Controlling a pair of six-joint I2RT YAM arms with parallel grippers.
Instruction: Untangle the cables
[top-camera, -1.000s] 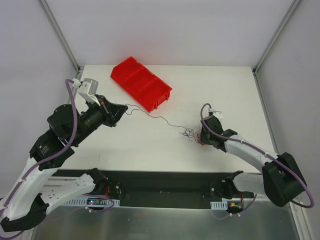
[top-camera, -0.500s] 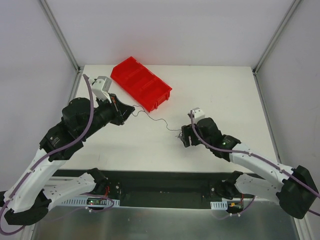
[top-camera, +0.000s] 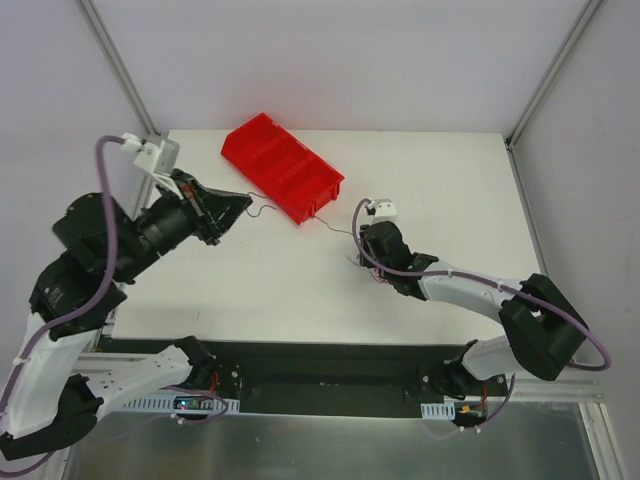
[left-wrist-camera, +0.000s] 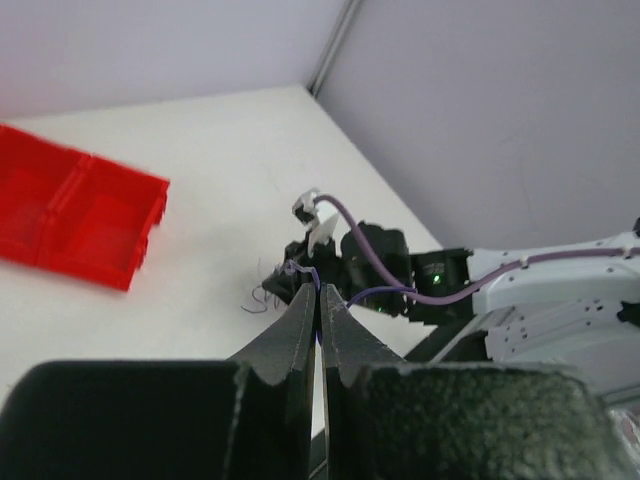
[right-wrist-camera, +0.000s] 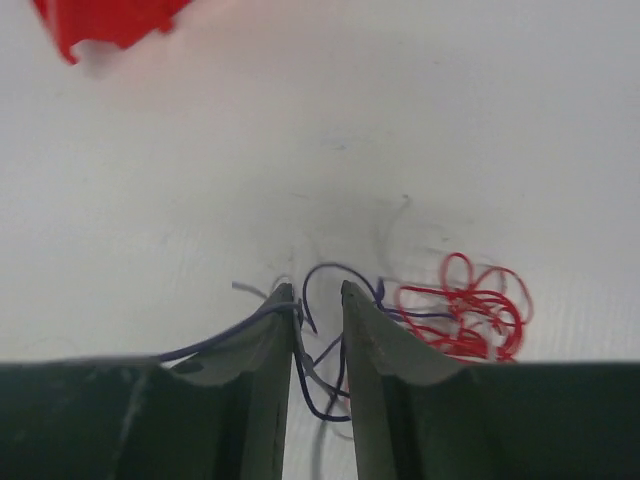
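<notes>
The cables are thin curly wires. A dark purple strand (top-camera: 335, 229) runs taut from my left gripper (top-camera: 243, 204) across to a small tangle (top-camera: 372, 272) under my right gripper (top-camera: 362, 262). In the left wrist view the left gripper (left-wrist-camera: 319, 290) is shut on the purple strand at its tips. In the right wrist view the right gripper (right-wrist-camera: 318, 292) stands over the table with a narrow gap between its jaws. Purple loops (right-wrist-camera: 330, 272) lie in that gap, unclamped. A red bundle (right-wrist-camera: 470, 305) lies just right of the fingers.
A red compartment bin (top-camera: 283, 165) lies at the back of the white table (top-camera: 450, 180), just behind the stretched strand. It also shows as the red bin (left-wrist-camera: 70, 215) in the left wrist view. The table's edges and grey walls are close.
The left gripper has risen with the purple strand. The right gripper moved left over the tangle, opened wide, then narrowed around the purple loops.
</notes>
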